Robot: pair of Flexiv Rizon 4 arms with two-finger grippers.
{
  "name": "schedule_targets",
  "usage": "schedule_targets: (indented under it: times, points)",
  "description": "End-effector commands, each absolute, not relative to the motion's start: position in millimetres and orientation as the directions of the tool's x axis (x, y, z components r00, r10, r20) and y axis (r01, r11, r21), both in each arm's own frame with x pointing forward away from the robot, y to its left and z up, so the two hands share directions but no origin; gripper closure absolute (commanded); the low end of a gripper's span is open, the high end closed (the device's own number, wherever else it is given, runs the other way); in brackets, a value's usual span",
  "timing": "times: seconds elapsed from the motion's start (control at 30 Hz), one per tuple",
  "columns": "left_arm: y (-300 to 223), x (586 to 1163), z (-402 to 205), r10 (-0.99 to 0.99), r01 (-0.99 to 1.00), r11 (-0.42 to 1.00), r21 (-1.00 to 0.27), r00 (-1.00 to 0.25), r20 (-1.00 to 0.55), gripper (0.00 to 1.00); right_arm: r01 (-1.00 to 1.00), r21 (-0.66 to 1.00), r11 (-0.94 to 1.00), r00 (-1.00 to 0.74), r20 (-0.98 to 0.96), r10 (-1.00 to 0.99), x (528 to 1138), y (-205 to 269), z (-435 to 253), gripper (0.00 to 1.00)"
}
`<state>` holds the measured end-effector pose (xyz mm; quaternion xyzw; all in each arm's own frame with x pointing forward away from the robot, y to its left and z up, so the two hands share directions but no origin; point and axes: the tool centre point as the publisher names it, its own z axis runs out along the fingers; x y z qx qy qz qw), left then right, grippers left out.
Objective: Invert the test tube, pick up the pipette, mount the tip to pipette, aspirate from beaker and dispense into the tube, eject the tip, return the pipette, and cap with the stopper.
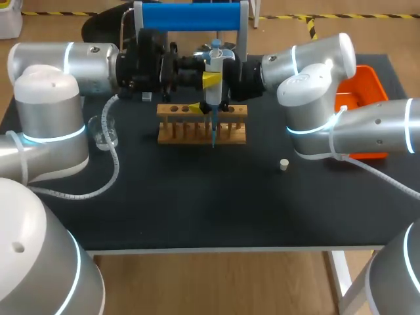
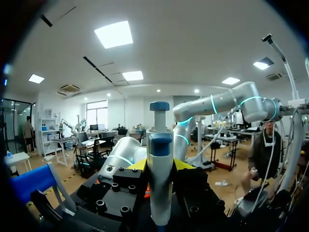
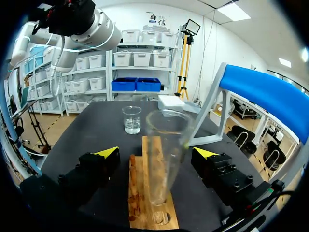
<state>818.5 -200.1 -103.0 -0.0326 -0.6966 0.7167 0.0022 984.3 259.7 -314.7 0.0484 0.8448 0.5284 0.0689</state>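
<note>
A white and blue pipette [image 1: 214, 65] stands upright over the wooden rack [image 1: 202, 123]. My left gripper [image 1: 211, 79] is shut on its body, and its thin blue tip [image 1: 213, 131] points down across the rack. In the left wrist view the pipette [image 2: 160, 179] rises between the yellow tips of that gripper [image 2: 160, 166]. A clear test tube [image 3: 164, 154] stands mouth up in the rack [image 3: 145, 193]. My right gripper [image 3: 157, 153] is open around the tube, with both fingers clear of the glass. The beaker [image 1: 105, 131] holds some liquid. The small stopper [image 1: 283, 165] lies on the mat.
The blue-topped pipette stand [image 1: 190, 16] is behind the rack. An orange tray [image 1: 364, 88] sits at the back right, partly behind my right arm. The beaker [image 3: 132, 120] lies beyond the rack's far end, seen from the right wrist.
</note>
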Motion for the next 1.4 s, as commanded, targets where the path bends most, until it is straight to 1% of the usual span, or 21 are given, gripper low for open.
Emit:
schedule_targets:
  times: [0.03,0.53,0.77,0.93,1.1,1.4]
  points:
    - [-200,818,-103,0.048,0.043,-0.031,-0.999,-0.998,-0.045,1.0,0.012,0.903,0.429,-0.985,-0.064,0.162,980,242,-307,0.0]
    - [-200,818,-103,0.048,0.043,-0.031,-0.999,-0.998,-0.045,1.0,0.0,0.921,0.389,-0.979,-0.079,0.188,968,164,-277,0.0]
    - [-200,818,-103,0.048,0.043,-0.031,-0.999,-0.998,-0.045,1.0,-0.018,0.933,0.358,-0.976,-0.095,0.197,940,122,-251,0.0]
    - [-200,818,-103,0.048,0.043,-0.031,-0.999,-0.998,-0.045,1.0,0.017,0.965,0.262,-0.978,-0.038,0.205,912,98,-227,0.0]
    - [-200,818,-103,0.048,0.043,-0.031,-0.999,-0.998,-0.045,1.0,0.004,0.982,0.189,-0.985,-0.029,0.171,886,92,-205,0.0]
    - [-200,818,-103,0.048,0.043,-0.031,-0.999,-0.998,-0.045,1.0,-0.029,0.996,0.082,-0.997,-0.034,0.07,845,104,-172,0.0]
